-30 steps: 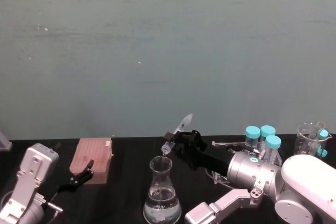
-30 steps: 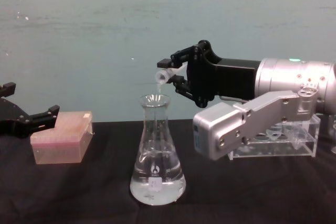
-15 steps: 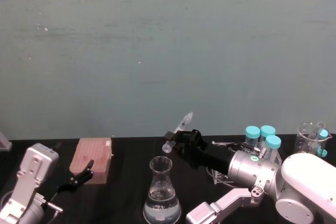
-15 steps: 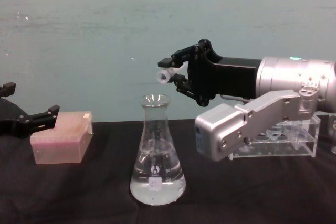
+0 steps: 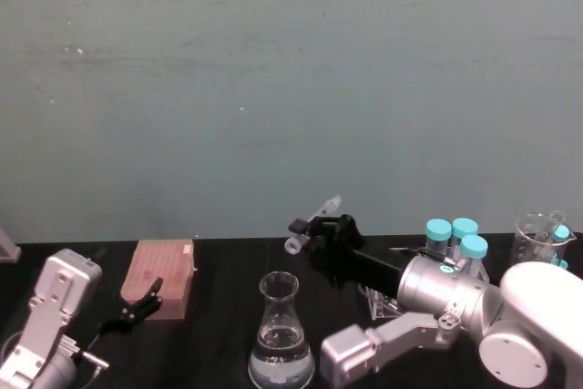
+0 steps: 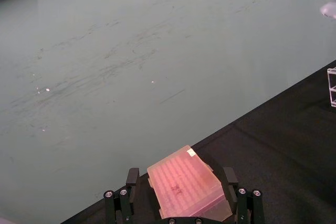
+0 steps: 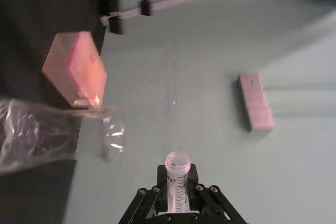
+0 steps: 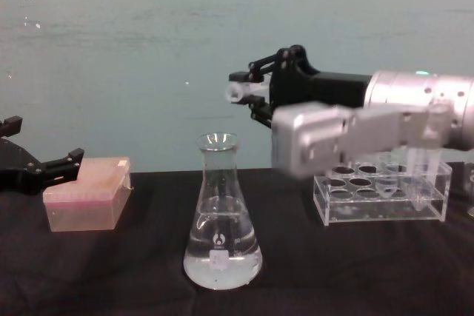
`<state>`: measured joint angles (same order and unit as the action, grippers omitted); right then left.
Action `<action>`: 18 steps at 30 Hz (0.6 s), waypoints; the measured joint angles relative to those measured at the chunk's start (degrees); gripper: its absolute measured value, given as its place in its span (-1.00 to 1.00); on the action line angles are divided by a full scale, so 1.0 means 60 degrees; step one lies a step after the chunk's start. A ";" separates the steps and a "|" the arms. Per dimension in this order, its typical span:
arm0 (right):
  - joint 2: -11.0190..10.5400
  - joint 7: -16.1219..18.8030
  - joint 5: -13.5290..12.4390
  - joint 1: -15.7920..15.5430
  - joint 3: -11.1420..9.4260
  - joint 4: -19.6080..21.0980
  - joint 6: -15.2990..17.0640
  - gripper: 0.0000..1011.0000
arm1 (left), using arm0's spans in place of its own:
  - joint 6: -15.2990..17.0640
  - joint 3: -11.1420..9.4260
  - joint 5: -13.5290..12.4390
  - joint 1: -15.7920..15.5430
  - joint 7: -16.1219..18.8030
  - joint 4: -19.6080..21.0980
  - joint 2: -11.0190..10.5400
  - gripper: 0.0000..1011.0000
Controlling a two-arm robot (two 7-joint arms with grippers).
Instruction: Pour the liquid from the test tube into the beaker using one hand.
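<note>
The black worktop (image 8: 111, 271) spans the scene in front of a pale green wall. The silver-grey right arm (image 8: 415, 109) reaches across it from the robot's right, above a clear rectangular tube rack (image 8: 381, 197) standing on the cloth. Teal-capped tubes (image 5: 460, 239) stand near the arm's far side.

The beaker (image 8: 222, 220) stands upright on the worktop, near the middle, with clear liquid (image 8: 222, 264) pooled in its wide base. On the robot's left lies a pink box (image 8: 85, 194).

The left end effector (image 5: 138, 302) hangs just beside that box with its fingers spread apart and nothing between them.

The right end effector (image 8: 252, 94) is closed on the test tube (image 8: 238, 92). The tube lies roughly level, with its whitish open mouth pointing toward the robot's left. It is above the beaker's flared rim, a little to the right of it, and clear of the glass. I cannot tell whether any liquid is in the tube.
</note>
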<state>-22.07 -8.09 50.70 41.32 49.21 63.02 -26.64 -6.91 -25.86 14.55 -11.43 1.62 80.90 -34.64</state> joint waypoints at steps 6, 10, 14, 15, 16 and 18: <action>0.0098 0.2258 -0.3058 -0.0557 -0.1207 0.0565 0.0182 -0.60 | 0.0000 0.0000 0.0000 0.0000 0.0000 0.0000 -0.0001 0.98; 0.0129 0.3684 -0.5041 -0.0859 -0.1977 0.0914 0.0784 -0.60 | 0.0000 0.0000 0.0000 0.0000 0.0000 0.0000 0.0000 0.98; 0.0181 0.4865 -0.6741 -0.1035 -0.2772 0.1110 0.1668 -0.60 | 0.0000 0.0000 0.0000 -0.0001 0.0001 0.0000 0.0000 0.98; 0.0203 0.5309 -0.7370 -0.1061 -0.3126 0.1129 0.2075 -0.60 | 0.0000 0.0000 0.0000 0.0000 0.0000 0.0000 0.0000 0.98; 0.0207 0.5426 -0.7533 -0.1065 -0.3220 0.1128 0.2189 -0.60 | 0.0000 0.0000 0.0000 0.0000 0.0000 0.0000 0.0000 0.98; 0.0232 0.5827 -0.8094 -0.1064 -0.3506 0.1084 0.2607 -0.60 | 0.0000 0.0000 0.0000 0.0000 0.0000 0.0000 0.0000 0.98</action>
<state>-20.68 26.87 2.14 34.94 28.17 69.52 -11.00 -6.91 -25.86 14.55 -11.43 1.62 80.90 -34.65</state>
